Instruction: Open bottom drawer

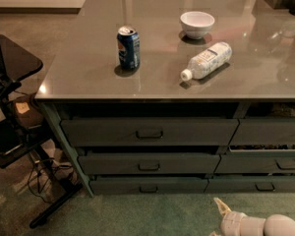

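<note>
The bottom drawer (148, 185) is the lowest, shallow dark grey-green front in the left stack under the counter. It has a small dark centre pull (148, 189) and sits flush and closed. My gripper (226, 215) is pale and low at the bottom right of the view, above the green floor. It is in front of the cabinet, below and to the right of the bottom drawer, and apart from it. Its white arm (280, 226) leaves the frame at the lower right.
Two taller drawers (148, 132) (148, 163) sit above it, with a neighbouring stack (270, 163) to the right. The grey countertop (88, 77) holds a blue can (128, 46), a white bowl (197, 23) and a lying plastic bottle (206, 61). A black stand with cables (19, 132) is to the left.
</note>
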{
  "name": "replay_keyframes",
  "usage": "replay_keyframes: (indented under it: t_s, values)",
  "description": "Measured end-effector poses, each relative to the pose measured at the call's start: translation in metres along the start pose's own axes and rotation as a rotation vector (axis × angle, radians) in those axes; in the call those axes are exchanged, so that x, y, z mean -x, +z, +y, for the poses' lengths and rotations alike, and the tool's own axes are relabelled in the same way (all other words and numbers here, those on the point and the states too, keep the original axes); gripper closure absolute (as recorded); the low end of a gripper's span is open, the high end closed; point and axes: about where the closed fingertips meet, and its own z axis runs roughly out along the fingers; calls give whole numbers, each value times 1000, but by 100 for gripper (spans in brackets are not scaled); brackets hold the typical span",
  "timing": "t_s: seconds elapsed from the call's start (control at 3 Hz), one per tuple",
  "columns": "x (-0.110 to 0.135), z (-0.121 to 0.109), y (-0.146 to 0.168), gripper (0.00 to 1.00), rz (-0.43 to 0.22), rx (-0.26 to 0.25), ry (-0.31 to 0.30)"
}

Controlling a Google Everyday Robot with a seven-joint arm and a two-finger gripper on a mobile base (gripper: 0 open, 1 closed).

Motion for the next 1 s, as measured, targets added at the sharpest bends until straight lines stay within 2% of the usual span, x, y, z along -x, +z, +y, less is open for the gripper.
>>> replay_keyframes:
  t_s: [0.33, 0.67, 1.0]
  values:
    - [0, 0, 0, 0, 1, 0, 0]
    - [-19, -2, 33, 0, -16, 4, 23]
    - [-37, -8, 78, 0, -61, -7, 43]
